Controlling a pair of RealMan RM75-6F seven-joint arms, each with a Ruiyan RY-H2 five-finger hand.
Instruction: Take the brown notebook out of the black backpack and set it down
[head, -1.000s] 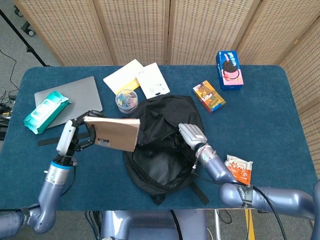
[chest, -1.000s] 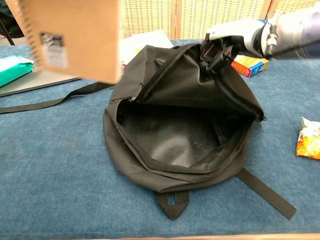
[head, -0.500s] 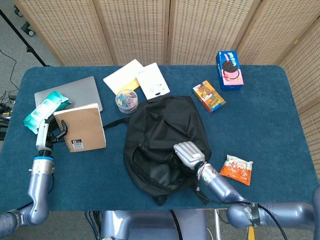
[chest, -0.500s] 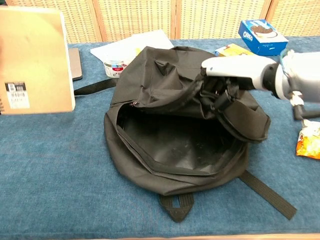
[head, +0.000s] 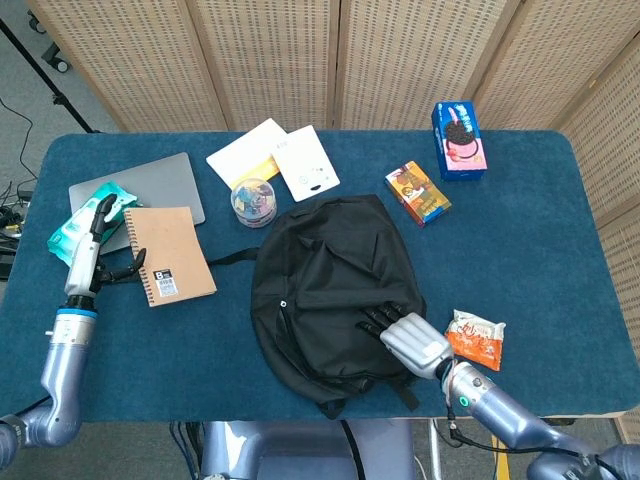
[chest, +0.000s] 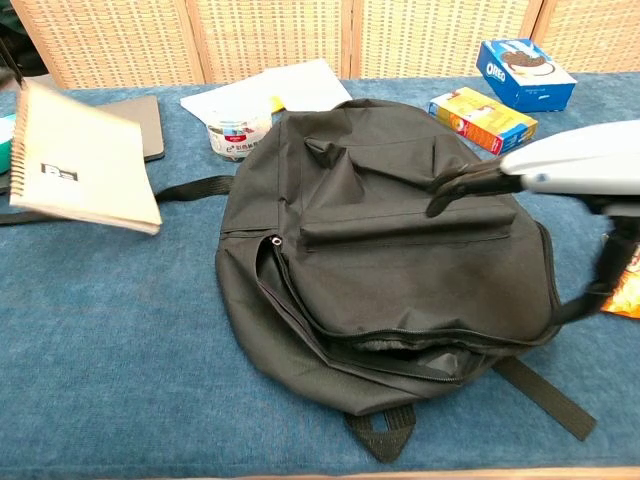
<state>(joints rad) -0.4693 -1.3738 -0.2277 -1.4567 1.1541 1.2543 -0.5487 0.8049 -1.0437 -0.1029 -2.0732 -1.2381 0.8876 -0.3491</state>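
lower the brown notebook (head: 170, 256) flat onto the table (head: 540, 220) beside the laptop (head: 140, 184), left hand (head: 95, 245) gripping its spiral edge, right hand (head: 408, 333) open over the black backpack (head: 325, 280), then release cleanly.

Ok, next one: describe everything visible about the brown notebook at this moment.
The brown notebook is a spiral-bound book with a plain kraft-coloured card cover, its wire binding along its left edge and a small black-and-white label near a lower corner. It is closed and out of the black backpack, left of it on the blue table, beside the laptop. In the chest view it looks tilted, not quite flat. The left hand is at its spiral edge; whether it grips is unclear.
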